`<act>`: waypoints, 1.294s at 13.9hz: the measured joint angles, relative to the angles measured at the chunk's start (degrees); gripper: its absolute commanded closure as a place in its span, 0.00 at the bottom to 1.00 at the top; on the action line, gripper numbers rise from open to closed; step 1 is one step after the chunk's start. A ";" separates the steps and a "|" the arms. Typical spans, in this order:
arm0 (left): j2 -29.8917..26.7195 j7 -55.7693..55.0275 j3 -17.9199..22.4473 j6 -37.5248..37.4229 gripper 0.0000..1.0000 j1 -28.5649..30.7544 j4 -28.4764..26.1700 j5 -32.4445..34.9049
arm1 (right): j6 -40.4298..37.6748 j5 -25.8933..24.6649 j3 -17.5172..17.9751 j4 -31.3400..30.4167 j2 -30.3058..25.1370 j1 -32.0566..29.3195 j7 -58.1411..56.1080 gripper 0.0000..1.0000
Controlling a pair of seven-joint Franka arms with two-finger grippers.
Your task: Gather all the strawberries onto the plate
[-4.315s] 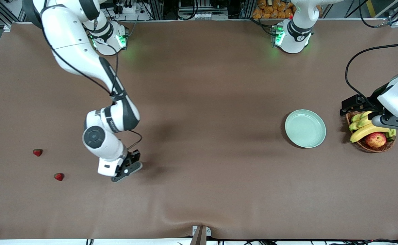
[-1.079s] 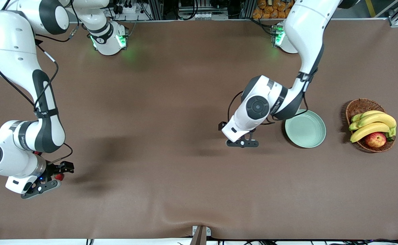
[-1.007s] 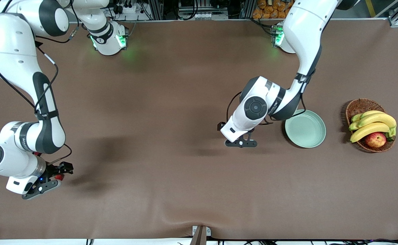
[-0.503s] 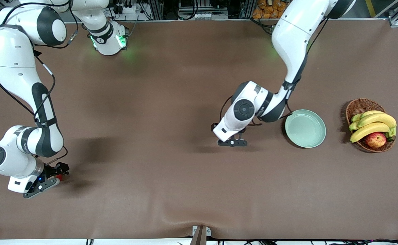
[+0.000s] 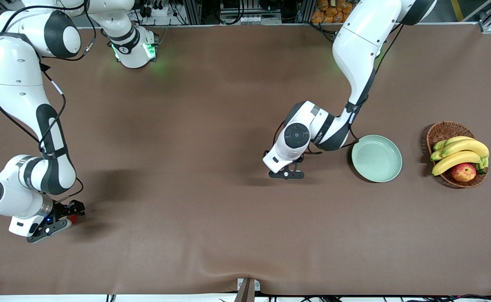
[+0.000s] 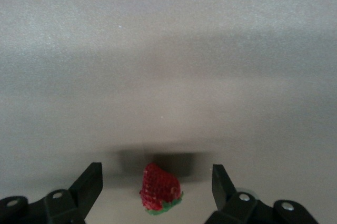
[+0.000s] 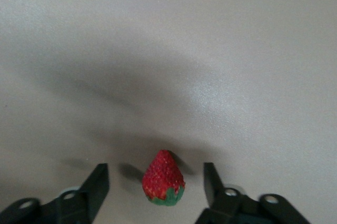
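Whereas some four seconds back the right arm hung over mid-table and the left end effector [image 5: 289, 173] hovered at the basket [image 5: 442, 129], both are now low at the table [image 5: 212, 126], each straddling a berry. The right end effector [image 5: 69, 216] has gone to the lower corner of the front view at the right arm's end. The left one has come to the middle band of the frame, near the plate [image 5: 377, 158] on its mid-table side. In the last half second neither has shifted much.

Both end effectors stand with fingers apart, a gap showing on either side of the fruit, nothing clamped.

The first strawberry [image 7: 164, 179] lies on the table between the right fingers, its long axis along the gap, tip pointing away from the wrist camera, green cap toward it. The second strawberry [image 6: 159, 188] lies likewise between the left fingers, tip away and slightly tilted; in the front view the arm hides it.

The plate holds nothing. The basket holds bananas [image 5: 459, 153] and an apple [image 5: 463, 172]. The table wears a brown cloth with a crease at the bottom centre. Metal framing and cables line the top edge, and the bases glow green.
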 measured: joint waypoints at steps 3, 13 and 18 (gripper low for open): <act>0.00 0.00 -0.01 0.00 0.29 -0.15 -0.06 0.04 | 0.00 0.16 0.01 0.00 0.00 -0.07 0.00 0.97; -0.04 -0.03 -0.07 0.00 0.87 -0.10 -0.99 0.06 | -6.00 0.28 4.98 1.21 -1.99 0.04 0.04 1.00; -1.02 -0.05 0.30 -0.19 0.89 0.38 -0.53 0.06 | -13.64 0.35 12.10 1.36 -5.45 0.26 11.62 1.00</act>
